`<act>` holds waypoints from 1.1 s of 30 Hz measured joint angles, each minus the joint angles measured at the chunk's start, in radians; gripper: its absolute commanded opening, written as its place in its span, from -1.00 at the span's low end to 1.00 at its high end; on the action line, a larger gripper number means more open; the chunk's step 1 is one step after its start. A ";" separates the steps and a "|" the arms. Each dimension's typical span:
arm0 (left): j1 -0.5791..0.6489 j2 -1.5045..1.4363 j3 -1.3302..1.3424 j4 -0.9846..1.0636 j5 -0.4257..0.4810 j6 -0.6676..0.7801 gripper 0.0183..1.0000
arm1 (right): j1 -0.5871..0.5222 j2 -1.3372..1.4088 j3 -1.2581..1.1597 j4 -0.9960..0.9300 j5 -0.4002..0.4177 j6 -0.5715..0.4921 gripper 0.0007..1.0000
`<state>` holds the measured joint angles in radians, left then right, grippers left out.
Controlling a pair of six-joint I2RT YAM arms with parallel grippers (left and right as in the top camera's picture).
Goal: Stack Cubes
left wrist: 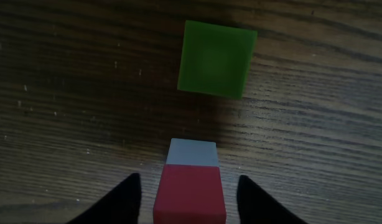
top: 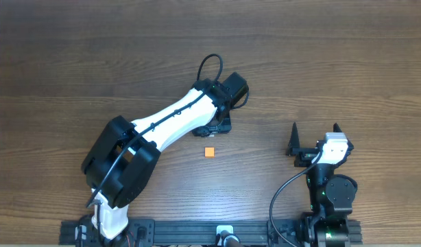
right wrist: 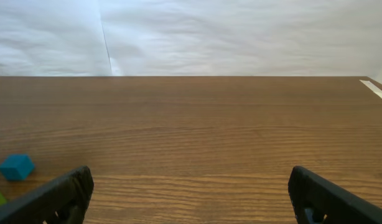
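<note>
Between the spread fingers of the left gripper (left wrist: 190,179), touching neither, sits a red cube (left wrist: 190,200), with a grey cube (left wrist: 191,153) against its edge beyond the fingertips. A green cube (left wrist: 216,58) lies farther off, apart. At the right, the right gripper (right wrist: 191,186) gapes wide and empty, with open table (right wrist: 228,124) ahead and a blue cube (right wrist: 17,167) leftward.

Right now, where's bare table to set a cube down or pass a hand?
Free: the far strip of the table beyond the left hand; the wood between the orange cube and the right hand; the far right corner. Crowded: around the left hand, where the red cube sits between its open jaws and the green cube lies ahead, apart from it.
</note>
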<state>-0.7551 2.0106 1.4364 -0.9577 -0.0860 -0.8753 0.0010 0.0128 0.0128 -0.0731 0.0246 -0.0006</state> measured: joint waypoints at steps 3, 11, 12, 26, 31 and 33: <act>0.000 0.000 0.000 0.000 0.000 0.000 0.45 | 0.000 0.000 0.000 0.000 0.000 0.000 0.99; -0.029 -0.009 -0.012 -0.003 0.000 -0.006 0.51 | 0.000 0.000 0.000 0.000 0.000 -0.001 0.98; -0.038 -0.022 -0.029 0.002 0.000 -0.012 0.51 | 0.000 0.000 0.000 0.000 0.000 0.000 0.99; -0.145 -0.225 -0.337 0.121 0.019 -0.126 0.50 | 0.000 0.000 0.000 0.000 0.000 0.000 0.98; -0.146 -0.225 -0.337 0.130 0.019 -0.131 0.49 | 0.000 0.000 0.000 0.000 0.000 0.000 0.98; -0.146 -0.225 -0.337 0.130 0.019 -0.131 0.48 | 0.000 0.000 0.000 0.000 0.000 0.000 0.99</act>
<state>-0.9012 1.7851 1.0992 -0.8276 -0.0673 -1.0065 0.0010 0.0128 0.0128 -0.0731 0.0246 -0.0010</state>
